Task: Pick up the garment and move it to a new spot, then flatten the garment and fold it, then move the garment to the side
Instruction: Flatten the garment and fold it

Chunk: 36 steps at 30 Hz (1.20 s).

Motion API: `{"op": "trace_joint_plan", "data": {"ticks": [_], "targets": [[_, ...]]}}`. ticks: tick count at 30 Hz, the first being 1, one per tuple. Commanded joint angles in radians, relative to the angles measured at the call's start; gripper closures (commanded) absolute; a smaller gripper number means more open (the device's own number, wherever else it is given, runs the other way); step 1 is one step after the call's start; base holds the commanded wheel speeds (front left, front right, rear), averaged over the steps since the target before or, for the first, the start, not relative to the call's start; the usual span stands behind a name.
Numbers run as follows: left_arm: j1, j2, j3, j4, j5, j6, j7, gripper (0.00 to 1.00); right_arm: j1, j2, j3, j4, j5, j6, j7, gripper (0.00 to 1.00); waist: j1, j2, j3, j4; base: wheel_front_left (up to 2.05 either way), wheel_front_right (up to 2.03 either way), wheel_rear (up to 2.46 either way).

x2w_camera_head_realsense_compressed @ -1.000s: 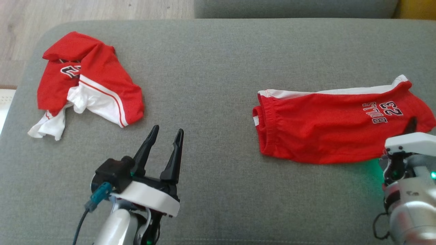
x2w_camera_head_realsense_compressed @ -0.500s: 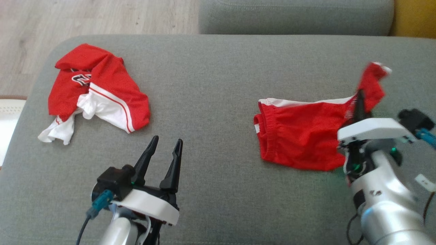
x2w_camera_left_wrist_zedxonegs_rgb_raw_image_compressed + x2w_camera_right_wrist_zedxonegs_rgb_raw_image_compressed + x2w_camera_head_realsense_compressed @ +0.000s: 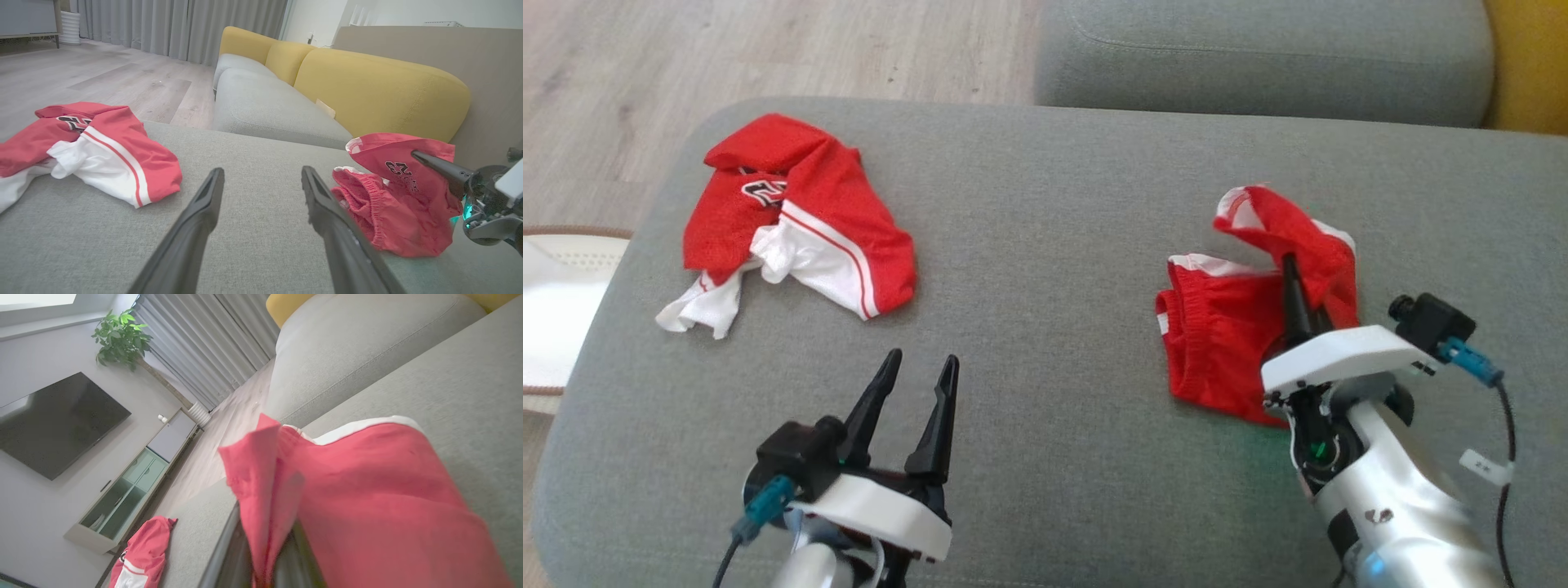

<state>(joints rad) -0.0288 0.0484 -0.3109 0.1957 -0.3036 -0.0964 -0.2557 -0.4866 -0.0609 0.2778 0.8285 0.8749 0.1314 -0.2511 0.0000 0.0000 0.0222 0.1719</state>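
R hand [image 3: 1290, 273] clenched on shorts [image 3: 1217, 351] hem, L hand [image 3: 920, 367] released. Thin pinch imo, mesh could slip, fold lands crooked.

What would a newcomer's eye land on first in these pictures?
First, the red shorts at the right of the grey sofa cushion, with one end lifted and doubled over by the shut right gripper pinching it. Next, the crumpled red and white jersey at the cushion's far left, apart from the open left gripper in the foreground. In the left wrist view, the yellow backrest stands out behind.
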Motion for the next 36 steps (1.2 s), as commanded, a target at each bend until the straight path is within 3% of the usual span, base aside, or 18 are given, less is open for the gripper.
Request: {"op": "trace_joint_plan", "data": {"ticks": [1,23,24,25,26,36], "targets": [[-0.029,0.002,0.033,-0.035,-0.006,0.005,-0.006,0.00,-0.012,0.011,0.035,-0.036,0.009,-0.001,-0.011,1.00,0.0000,0.0000,-0.003,0.008,0.00,0.00,0.00],[-0.011,0.002,0.029,-0.033,-0.010,0.011,-0.006,0.00,0.038,0.011,0.265,0.056,0.047,-0.001,-0.004,1.00,0.0000,0.0000,-0.020,0.041,0.00,0.00,0.00],[-0.011,0.002,0.029,-0.034,-0.010,0.011,-0.006,0.00,0.040,0.011,0.279,0.061,0.049,-0.001,-0.003,0.75,0.0000,0.0000,-0.021,0.039,0.00,0.00,0.00],[-0.010,0.002,0.030,-0.034,-0.010,0.011,-0.006,0.00,0.041,0.011,0.294,0.062,0.053,-0.001,-0.002,0.21,0.0000,0.0000,-0.021,0.037,0.00,0.00,0.00],[-0.010,0.002,0.030,-0.035,-0.010,0.012,-0.006,0.00,0.044,0.011,0.310,0.060,0.061,-0.001,0.006,0.00,0.0000,0.0000,-0.021,0.035,0.00,0.00,0.00],[-0.002,0.002,0.038,-0.038,-0.014,0.018,-0.006,0.00,0.064,0.011,0.474,0.033,0.116,-0.001,0.144,0.00,0.0000,0.0000,-0.029,-0.008,0.00,0.00,0.00]]}}
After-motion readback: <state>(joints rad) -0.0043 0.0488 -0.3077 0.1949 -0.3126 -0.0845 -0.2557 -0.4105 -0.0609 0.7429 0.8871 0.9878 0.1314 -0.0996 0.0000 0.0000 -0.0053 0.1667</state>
